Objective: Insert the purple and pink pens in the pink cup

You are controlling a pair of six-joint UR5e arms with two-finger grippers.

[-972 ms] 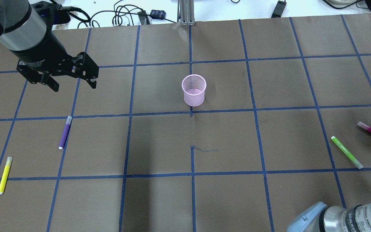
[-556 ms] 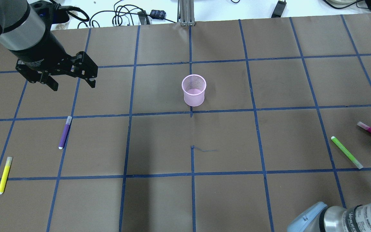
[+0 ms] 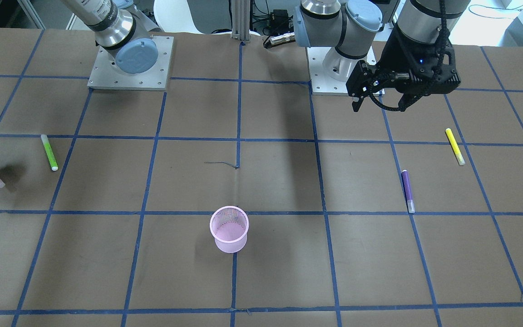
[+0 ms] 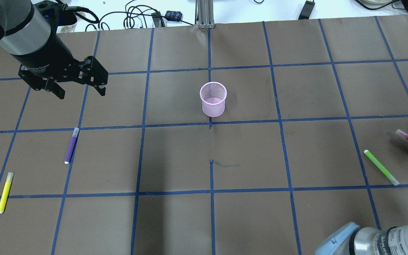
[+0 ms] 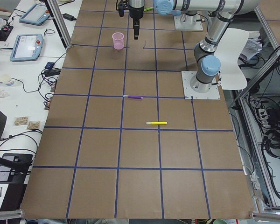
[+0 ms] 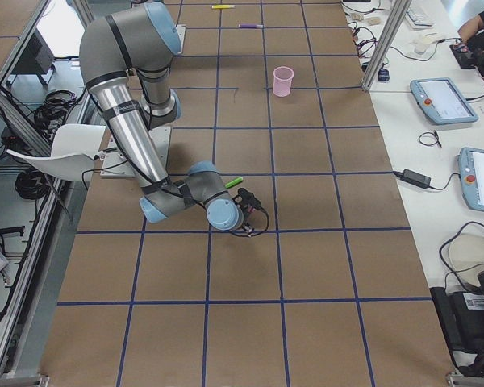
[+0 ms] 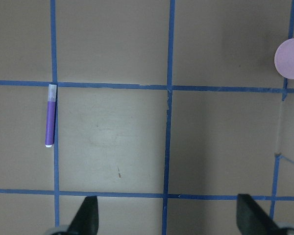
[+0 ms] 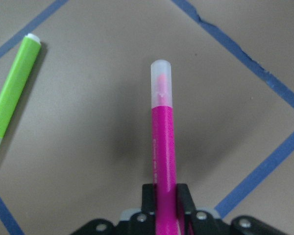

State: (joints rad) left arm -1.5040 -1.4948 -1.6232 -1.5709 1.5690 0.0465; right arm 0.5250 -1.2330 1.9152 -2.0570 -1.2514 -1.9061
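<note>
Seen from the right wrist, the right gripper (image 8: 165, 193) is clamped on the pink pen (image 8: 162, 142). The pen's clear cap points away from the camera and its shadow falls on the brown desk (image 8: 88, 58) below. A green pen (image 8: 12, 103) lies flat off to the side.

In the left wrist view, the left gripper (image 7: 169, 215) has its jaws spread wide with nothing between them. The purple pen (image 7: 50, 116) lies along a blue tape line. The pink cup (image 7: 290, 58) shows at the view's right edge.

In the overhead view, the left gripper hangs above the desk on the far side of the purple pen, apart from it. The cup stands upright near the middle. The pink pen sits at the right edge, blurred and well apart from the cup. A yellow pen (image 4: 5, 192) lies near the left edge.

The front-facing view shows the purple pen flat on the desk between the yellow pen and the cup, and the pink pen at the view's left edge above its shadow.

In the left side view, the purple and yellow pens lie in the middle of the desk, with the cup far beyond them.

In the right side view, the near arm bends low beside the green pen.
</note>
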